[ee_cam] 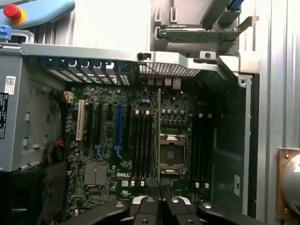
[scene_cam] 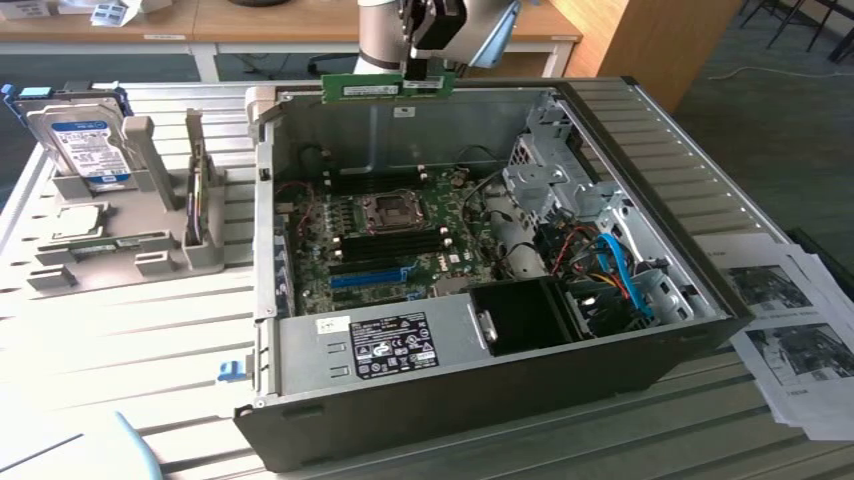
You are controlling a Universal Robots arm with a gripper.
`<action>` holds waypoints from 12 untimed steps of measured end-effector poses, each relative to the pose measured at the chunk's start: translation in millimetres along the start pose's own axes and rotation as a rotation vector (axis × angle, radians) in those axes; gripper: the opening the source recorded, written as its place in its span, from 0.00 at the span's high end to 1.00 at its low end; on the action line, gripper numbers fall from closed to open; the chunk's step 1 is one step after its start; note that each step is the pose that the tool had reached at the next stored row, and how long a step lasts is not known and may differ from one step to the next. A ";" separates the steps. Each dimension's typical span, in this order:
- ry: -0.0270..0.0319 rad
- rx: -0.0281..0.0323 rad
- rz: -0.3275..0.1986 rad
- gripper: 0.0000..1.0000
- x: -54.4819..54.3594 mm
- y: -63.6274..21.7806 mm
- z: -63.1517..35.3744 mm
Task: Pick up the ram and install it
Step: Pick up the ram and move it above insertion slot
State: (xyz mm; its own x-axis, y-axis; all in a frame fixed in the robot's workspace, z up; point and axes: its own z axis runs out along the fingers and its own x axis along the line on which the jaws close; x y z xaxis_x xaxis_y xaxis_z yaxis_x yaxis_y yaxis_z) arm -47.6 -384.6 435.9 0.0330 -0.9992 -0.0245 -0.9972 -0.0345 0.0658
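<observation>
**Memory stick held high over the open computer**

The gripper (scene_cam: pixel 424 77) is clenched on the ram (scene_cam: pixel 374 89), pinching the green stick by its upper long edge near one end. The stick hangs level beneath the fingers with most of its length reaching toward the exterior view's left. This hold probably keeps the lower edge free and the board upright, as it would need to be to go into a slot.

The stick is well above the computer case (scene_cam: pixel 667 230), roughly over the rear wall, and touches nothing. In the wrist view it shows edge-on as a thin line (ee_cam: pixel 159 136) running out from between the fingertips. It lies parallel to the dark memory slots (ee_cam: pixel 140 145) on the motherboard (ee_cam: pixel 101 140) far below, which suggests it is already turned to match them.

Below the gripper, the processor socket (ee_cam: pixel 172 157) sits between two banks of slots, which look empty. The case's metal rim and the drive cage (scene_cam: pixel 547 160) flank the descent, and loose cables (scene_cam: pixel 607 265) crowd the case's right side in the exterior view. Well off to the gripper's side, toward the exterior view's left, a hard drive (scene_cam: pixel 83 145) stands in a grey rack (scene_cam: pixel 147 250). Papers (scene_cam: pixel 787 330) lie beyond the case on the opposite side.
</observation>
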 end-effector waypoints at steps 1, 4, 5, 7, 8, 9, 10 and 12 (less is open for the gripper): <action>-0.0001 0.0001 0.000 0.89 0.0 0.0 0.1; -0.0001 0.0001 0.000 0.89 -0.1 -0.1 0.1; -0.0003 0.0002 0.000 0.89 -0.1 -0.1 0.5; 0.0000 0.0003 0.000 0.89 -0.1 -0.2 1.8; -0.0001 0.0004 0.000 0.89 0.0 -0.3 2.9; -0.0001 0.0005 0.000 0.89 0.0 -0.3 4.2; -0.0001 0.0006 0.000 0.89 0.1 -0.4 5.7; -0.0001 0.0006 0.000 0.89 0.2 -0.6 9.3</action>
State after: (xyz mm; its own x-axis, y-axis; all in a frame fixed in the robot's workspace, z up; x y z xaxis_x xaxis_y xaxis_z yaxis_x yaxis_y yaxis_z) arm -47.5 -384.6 426.7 0.0328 -0.9992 -0.0246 -0.9973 -0.0343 0.0652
